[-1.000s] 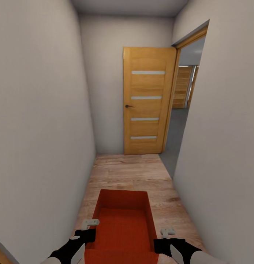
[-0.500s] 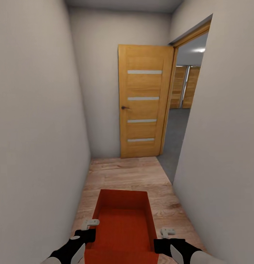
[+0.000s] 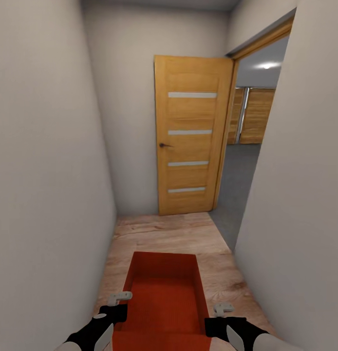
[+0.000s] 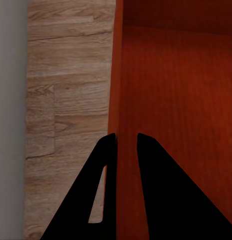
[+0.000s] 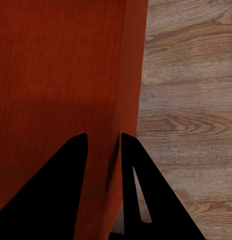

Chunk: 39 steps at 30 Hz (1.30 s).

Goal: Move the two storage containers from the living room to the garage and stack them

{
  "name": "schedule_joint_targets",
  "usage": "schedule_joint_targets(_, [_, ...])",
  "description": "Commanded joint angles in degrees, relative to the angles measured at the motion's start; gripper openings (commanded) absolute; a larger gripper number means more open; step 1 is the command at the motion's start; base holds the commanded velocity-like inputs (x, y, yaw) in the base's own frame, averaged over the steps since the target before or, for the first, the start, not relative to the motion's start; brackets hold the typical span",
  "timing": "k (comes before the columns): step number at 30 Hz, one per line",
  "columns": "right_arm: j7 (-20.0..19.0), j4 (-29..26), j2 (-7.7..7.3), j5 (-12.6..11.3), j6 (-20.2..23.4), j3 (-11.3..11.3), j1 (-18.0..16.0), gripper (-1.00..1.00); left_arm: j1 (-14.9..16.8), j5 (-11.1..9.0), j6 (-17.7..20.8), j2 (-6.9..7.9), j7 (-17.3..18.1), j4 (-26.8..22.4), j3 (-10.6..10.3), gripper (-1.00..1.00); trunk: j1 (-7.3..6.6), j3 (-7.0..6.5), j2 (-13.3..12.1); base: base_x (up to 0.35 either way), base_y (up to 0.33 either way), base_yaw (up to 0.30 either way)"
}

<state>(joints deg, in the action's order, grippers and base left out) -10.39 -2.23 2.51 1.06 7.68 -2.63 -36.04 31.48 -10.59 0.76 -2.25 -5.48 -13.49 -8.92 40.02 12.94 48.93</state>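
One orange-red ribbed storage container (image 3: 164, 292) hangs low in front of me over the light wood plank floor (image 3: 164, 231), its open top facing up. My left gripper (image 3: 118, 317) is shut on the container's left wall, one finger inside and one outside. The left wrist view shows this gripper (image 4: 126, 137) pinching that thin wall of the container (image 4: 176, 90). My right gripper (image 3: 211, 322) is shut on the right wall. The right wrist view shows the gripper (image 5: 103, 137) clamped on the container (image 5: 60, 65). The second container is out of view.
I am in a narrow hallway between a pale left wall (image 3: 47, 170) and right wall (image 3: 295, 204). An open wooden door (image 3: 191, 134) stands ahead. Beside it a doorway on the right shows a dark grey floor (image 3: 239, 180) and wooden panels (image 3: 256, 114) beyond.
The view has advanced down the hallway, so the door and the doorway look nearer and wider. The container and both grippers keep the same place in the picture.
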Motion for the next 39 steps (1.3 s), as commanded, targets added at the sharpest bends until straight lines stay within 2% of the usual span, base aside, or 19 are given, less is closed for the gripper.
schedule_joint_targets(1, [-0.24,-3.48,-1.69,0.13,-1.62,-1.07,-0.05,-1.00,-0.01,-1.36,0.11,0.07,1.43,0.13,-1.63,-1.00,0.04,0.08,0.05,0.340,0.098,-0.203])
schedule_joint_targets(9, [-0.24,-3.48,-1.70,0.10,-1.62,-1.07,-0.06,-1.00,-0.01,-1.36,0.12,0.08,1.43,0.13,-1.63,-1.00,0.04,0.08,0.05,0.340,0.098,-0.243])
schedule_joint_targets(23, [-0.24,-3.48,-1.64,0.10,-1.62,-1.07,-0.06,-1.00,-0.01,-1.36,0.12,0.07,1.44,0.13,-1.63,-1.00,0.04,0.08,0.05,0.340,0.098,-0.049])
schedule_joint_targets(33, [-0.24,-3.48,-1.63,0.11,-1.62,-1.07,-0.08,-1.00,-0.01,-1.36,0.12,0.09,1.44,0.13,-1.63,-1.00,0.04,0.08,0.05,0.340,0.098,-0.229])
schedule_joint_targets(39, [-0.23,-3.48,-1.66,0.12,-1.62,-1.07,-0.08,-1.00,-0.01,-1.36,0.12,0.06,1.44,0.13,-1.63,-1.00,0.04,0.08,0.05,0.340,0.114,-0.069])
